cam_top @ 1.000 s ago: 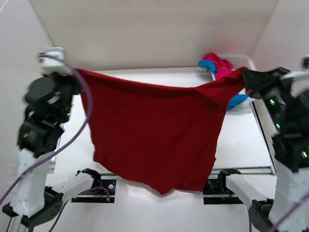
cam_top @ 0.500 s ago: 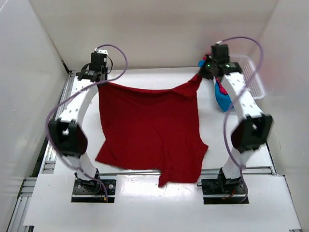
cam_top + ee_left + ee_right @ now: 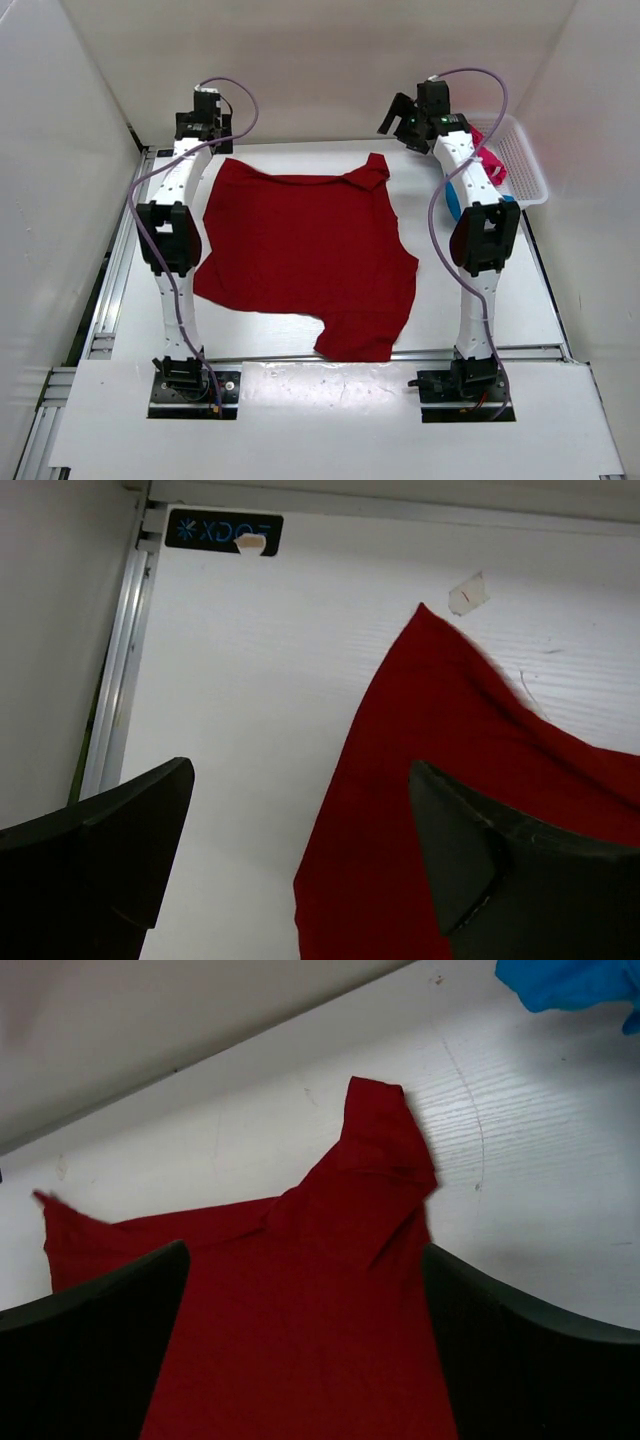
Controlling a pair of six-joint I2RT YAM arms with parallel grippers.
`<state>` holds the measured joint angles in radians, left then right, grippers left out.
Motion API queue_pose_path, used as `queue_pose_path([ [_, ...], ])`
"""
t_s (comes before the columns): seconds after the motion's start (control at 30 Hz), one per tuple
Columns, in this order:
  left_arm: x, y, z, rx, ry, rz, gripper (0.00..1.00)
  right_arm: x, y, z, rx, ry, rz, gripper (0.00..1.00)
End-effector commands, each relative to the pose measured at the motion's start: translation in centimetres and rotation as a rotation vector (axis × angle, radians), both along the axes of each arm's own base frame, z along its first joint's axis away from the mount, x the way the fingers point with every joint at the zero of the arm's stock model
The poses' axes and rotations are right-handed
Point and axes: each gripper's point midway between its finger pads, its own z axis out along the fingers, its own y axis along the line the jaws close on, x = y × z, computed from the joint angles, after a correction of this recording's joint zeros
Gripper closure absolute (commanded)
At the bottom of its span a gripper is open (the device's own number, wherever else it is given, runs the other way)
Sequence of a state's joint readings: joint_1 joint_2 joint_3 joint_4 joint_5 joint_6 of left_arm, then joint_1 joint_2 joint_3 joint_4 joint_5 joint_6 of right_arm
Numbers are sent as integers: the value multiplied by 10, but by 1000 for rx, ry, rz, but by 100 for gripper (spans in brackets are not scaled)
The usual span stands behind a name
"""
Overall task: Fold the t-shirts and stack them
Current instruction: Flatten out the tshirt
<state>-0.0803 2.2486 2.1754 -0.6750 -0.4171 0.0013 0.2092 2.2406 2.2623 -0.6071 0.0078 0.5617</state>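
Observed dark red t-shirt [image 3: 305,250] spread mostly flat mid-table [image 3: 500,290], far-right sleeve crumpled. Found left gripper [image 3: 300,860] wide open, empty, above the far-left shirt corner. Found right gripper [image 3: 305,1360] equally wide, empty, above that sleeve. Noted pink t-shirt [image 3: 487,160] in white mesh basket [image 3: 525,165], blue t-shirt [image 3: 455,200] just beside.

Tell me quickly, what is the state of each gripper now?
Left gripper: open, holding nothing.
Right gripper: open, holding nothing; the red shirt lies free below both.
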Motion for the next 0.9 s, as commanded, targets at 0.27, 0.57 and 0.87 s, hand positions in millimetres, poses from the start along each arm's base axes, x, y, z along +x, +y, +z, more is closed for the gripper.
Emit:
queue_pose_path([
  [0.27,-185,45,-2,-117,282,34,17,-182,-19,40,-138,88,185,0],
  [0.57,-282,26,-117,-227,516,-1,32,-344,-7,-78,-85,368,295,0],
  [0.87,-307,20,-166,-311,643,2,28,-421,-1,-129,-32,474,373,0],
])
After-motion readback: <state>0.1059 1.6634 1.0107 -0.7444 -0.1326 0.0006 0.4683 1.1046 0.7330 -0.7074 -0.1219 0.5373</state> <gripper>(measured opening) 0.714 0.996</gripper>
